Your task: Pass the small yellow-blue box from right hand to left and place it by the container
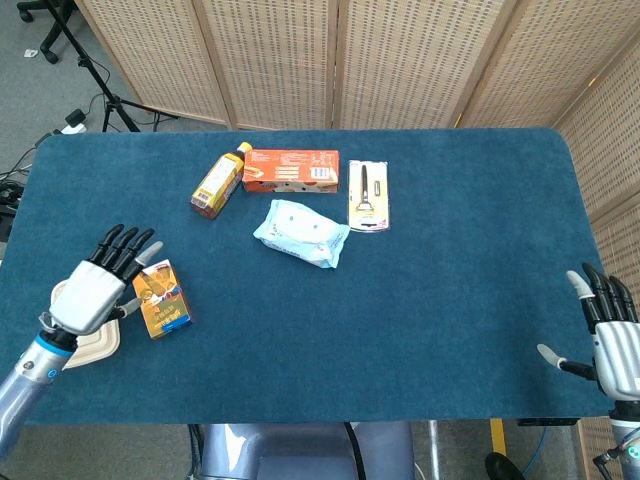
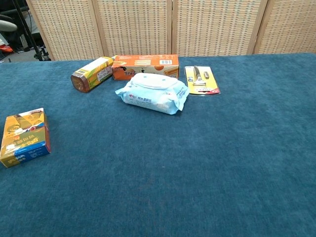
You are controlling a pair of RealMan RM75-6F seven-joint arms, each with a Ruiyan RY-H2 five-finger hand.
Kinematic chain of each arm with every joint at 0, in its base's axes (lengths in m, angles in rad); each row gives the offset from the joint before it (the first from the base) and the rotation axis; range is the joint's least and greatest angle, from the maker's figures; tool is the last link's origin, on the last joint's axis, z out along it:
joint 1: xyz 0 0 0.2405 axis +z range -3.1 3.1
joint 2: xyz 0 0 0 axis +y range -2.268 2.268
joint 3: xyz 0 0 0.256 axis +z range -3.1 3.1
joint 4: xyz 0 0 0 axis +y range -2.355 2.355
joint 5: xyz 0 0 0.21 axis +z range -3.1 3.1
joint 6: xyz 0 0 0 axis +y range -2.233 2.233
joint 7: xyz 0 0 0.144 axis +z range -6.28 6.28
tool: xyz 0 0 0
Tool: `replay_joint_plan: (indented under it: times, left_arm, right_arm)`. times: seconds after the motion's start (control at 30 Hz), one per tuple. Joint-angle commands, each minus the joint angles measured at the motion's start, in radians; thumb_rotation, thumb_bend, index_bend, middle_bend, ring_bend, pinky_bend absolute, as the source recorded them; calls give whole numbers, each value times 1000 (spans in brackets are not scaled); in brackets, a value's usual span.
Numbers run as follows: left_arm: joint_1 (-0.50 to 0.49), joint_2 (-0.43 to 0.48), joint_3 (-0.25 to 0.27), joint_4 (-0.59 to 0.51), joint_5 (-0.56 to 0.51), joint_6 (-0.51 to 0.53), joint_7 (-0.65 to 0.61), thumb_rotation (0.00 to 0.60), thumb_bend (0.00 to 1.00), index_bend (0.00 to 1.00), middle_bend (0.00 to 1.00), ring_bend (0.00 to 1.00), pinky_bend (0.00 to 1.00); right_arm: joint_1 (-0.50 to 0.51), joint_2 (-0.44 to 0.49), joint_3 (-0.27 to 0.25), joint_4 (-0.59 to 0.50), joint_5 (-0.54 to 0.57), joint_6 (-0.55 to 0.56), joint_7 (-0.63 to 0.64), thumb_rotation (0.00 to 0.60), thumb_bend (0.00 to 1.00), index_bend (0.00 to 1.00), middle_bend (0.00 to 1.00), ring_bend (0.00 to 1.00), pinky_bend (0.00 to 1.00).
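The small yellow-blue box lies flat on the blue table near the left edge. Just left of it sits the cream container, mostly hidden under my left hand. That hand hovers above the container with its fingers spread and nothing in it, just clear of the box. My right hand stays at the table's front right corner, fingers apart and empty. The chest view shows the box but only a fingertip of my left hand.
At the back centre lie a yellow bottle, an orange carton, a razor pack and a pale blue wipes pack. Wicker screens stand behind the table.
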Motion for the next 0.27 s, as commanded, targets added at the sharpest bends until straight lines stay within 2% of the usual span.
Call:
replay_joint_plan:
  times: [0.03, 0.13, 0.27]
  left_arm:
    - [148, 78, -65, -241, -216, 32, 94, 600, 0, 0, 0, 0, 0]
    - [204, 59, -83, -289, -294, 61, 101, 600, 0, 0, 0, 0, 0]
    - [255, 40, -104, -318, -342, 90, 69, 600, 0, 0, 0, 0, 0]
  right_arm:
    - [-2, 1, -1, -1, -5, 4, -3, 600, 0, 0, 0, 0, 0]
    - [-4, 2, -1, -2, -6, 9, -7, 600, 0, 0, 0, 0, 0]
    - [-7, 4, -2, -4, -11, 15, -9, 600, 0, 0, 0, 0, 0]
